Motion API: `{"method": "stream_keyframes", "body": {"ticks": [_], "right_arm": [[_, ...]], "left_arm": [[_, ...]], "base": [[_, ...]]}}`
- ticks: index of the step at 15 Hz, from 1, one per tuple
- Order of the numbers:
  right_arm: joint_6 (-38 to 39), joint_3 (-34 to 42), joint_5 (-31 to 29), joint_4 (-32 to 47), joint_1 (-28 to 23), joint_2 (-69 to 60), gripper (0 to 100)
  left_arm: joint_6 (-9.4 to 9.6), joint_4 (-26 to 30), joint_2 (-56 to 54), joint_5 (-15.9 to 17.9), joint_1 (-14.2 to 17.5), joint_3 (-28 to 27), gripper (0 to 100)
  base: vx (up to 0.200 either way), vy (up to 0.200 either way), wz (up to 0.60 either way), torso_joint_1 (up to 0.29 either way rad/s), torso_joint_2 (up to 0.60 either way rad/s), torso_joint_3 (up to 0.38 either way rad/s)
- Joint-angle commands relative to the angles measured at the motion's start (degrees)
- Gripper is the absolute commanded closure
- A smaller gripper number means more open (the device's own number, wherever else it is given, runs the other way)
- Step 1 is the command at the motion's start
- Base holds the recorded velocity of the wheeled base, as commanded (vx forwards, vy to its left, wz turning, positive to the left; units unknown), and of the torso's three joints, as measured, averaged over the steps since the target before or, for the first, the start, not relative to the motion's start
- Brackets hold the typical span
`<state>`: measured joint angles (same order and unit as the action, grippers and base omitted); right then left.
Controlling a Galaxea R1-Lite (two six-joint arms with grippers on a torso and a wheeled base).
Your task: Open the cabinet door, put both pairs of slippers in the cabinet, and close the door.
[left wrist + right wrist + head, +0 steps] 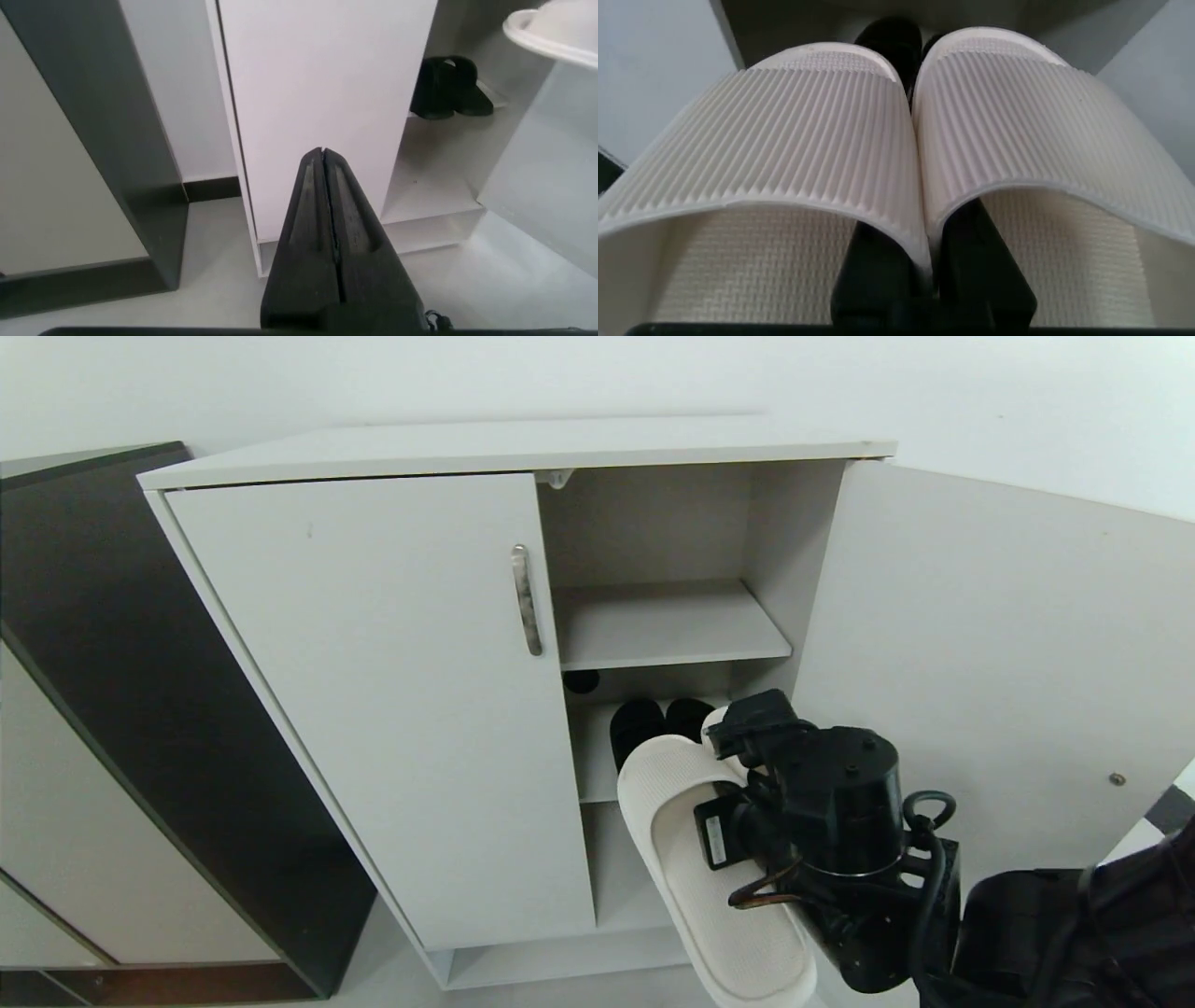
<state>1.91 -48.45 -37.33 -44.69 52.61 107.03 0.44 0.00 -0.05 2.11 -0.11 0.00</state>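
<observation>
The white slippers [709, 859] are held as a pair, side by side, their inner edges pinched together by the right gripper [929, 280], just before the open half of the cabinet [513, 443]; their straps are finely ribbed and their footbeds dimpled, of what is judged to be soft, springy foam; the left gripper [323, 159] is closed on nothing, low in front of the shut left door [373, 691], which is flat, matt and fitted with a slim metal handle [527, 600]; the right door [980, 644] is swung wide; the black slippers [653, 723] are set on the middle shelf [593, 775], so the second pair is judged to be the step in hand; a level pass through the narrow opening onto a free shelf is called for next, then a release, a withdrawal and the closing of the door; the upper shelf [667, 625] is smooth, pale board
</observation>
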Motion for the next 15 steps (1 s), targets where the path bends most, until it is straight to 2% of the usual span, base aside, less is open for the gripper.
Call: {"method": "stream_keyframes", "body": {"ticks": [1, 4, 6, 8, 13, 15], "right_arm": [[2.83, -9.21, -3.72, 8.48, 2.32, 0.19, 100], [7.14, -21.08, -8.99, 20.70, 3.72, 1.07, 100], [7.31, -26.88, -14.09, 23.60, 3.55, 3.36, 100], [7.05, -29.07, -14.53, 23.95, 3.20, 4.50, 100], [7.31, -28.99, -14.44, 23.68, 1.61, 5.12, 100], [7.31, -28.81, -14.44, 23.68, 1.35, 5.12, 100]], "left_arm": [[0.00, 0.00, 0.05, 0.00, -0.07, 0.00, 100], [0.00, 0.00, 0.05, 0.00, 0.02, 0.00, 100], [0.00, 0.00, 0.05, 0.00, -0.07, 0.00, 100], [0.00, 0.00, 0.05, 0.00, 0.02, 0.00, 100], [0.09, 0.00, 0.05, 0.00, 0.02, 0.00, 100], [0.09, 0.00, 0.05, 0.00, 0.02, 0.00, 100]], "base": [[0.000, 0.000, 0.00, 0.000, 0.00, 0.000], [0.000, 0.000, 0.00, 0.000, 0.00, 0.000], [0.000, 0.000, 0.00, 0.000, 0.00, 0.000], [0.000, 0.000, 0.00, 0.000, 0.00, 0.000], [0.000, 0.000, 0.00, 0.000, 0.00, 0.000], [0.200, 0.000, 0.00, 0.005, 0.00, 0.002]]}}
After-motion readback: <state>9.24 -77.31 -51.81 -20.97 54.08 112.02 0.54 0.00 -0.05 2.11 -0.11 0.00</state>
